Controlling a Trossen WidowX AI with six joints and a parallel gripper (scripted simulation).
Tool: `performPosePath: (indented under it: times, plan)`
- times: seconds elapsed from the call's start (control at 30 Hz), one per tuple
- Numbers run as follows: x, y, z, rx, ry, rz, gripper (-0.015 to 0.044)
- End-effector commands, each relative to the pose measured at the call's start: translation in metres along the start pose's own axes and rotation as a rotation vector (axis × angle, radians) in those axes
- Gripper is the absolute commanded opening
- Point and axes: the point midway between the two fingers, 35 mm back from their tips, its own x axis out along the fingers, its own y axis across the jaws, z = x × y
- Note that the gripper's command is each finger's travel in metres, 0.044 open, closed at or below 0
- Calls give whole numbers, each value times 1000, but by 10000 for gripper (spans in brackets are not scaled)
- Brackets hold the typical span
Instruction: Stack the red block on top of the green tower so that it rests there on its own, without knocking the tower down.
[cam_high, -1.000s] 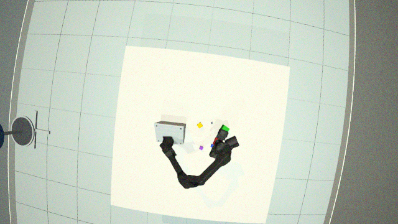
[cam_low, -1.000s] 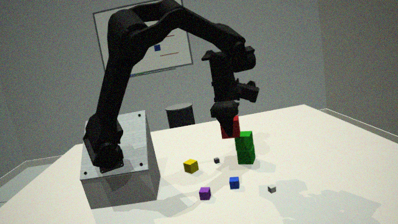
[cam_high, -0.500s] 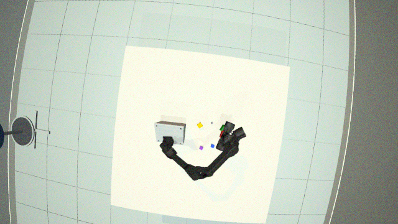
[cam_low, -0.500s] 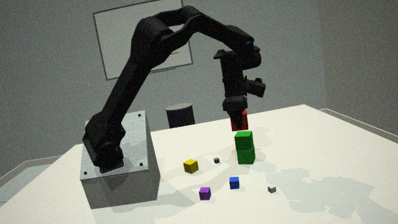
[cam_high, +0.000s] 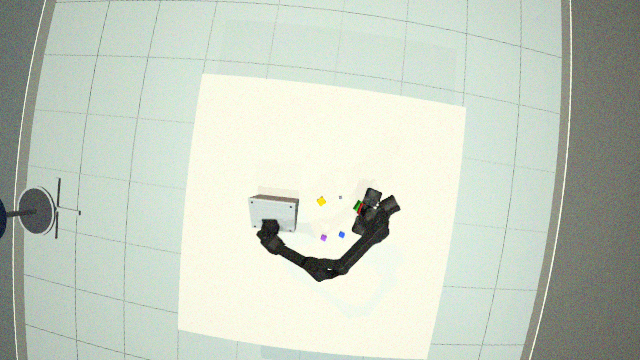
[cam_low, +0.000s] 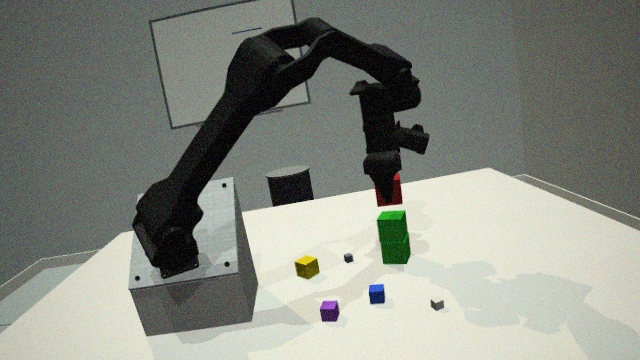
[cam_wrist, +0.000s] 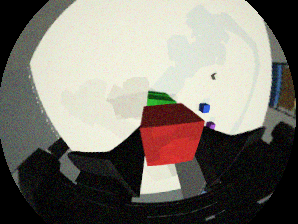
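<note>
Red block (cam_low: 389, 192) hangs in the air, pinched tight in the tool (cam_low: 385, 192). The tool points down from the end of the black arm (cam_low: 235, 115). The red block is not touching the green tower (cam_low: 393, 236). A small gap of air shows between them in the side view.

The green tower is 2 green blocks, one on top of the other. It stands up straight on the white table (cam_low: 500, 240). The red block sits almost right over it. In the wrist view, the red block (cam_wrist: 170, 135) fills the middle, and only a thin strip of the green tower (cam_wrist: 160, 99) peeks out past its far edge.

The arm grows out of a gray box (cam_low: 200, 270) on the table. It bends up high and then drops down to the tool.

Other small blocks lie on the table, apart from the tower. A yellow block (cam_low: 307, 266) is near the gray box. A purple block (cam_low: 329, 310) and a blue block (cam_low: 377, 293) lie closer to the front. 2 tiny gray cubes (cam_low: 348, 257) lie on the table too, one near the tower and one farther out in front.
</note>
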Motion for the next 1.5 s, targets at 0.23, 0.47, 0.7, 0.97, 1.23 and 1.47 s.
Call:
performPosePath:
  times: [0.23,0.47,0.7,0.97,1.23,1.47]
  plan:
    - [27,1,0,1,1,2,0]
    - [27,1,0,1,1,2,0]
    - [27,1,0,1,1,2,0]
    - [27,1,-1,4,6,4,105]
    - [27,1,-1,4,6,4,315]
    - [27,1,-1,4,6,4,440]
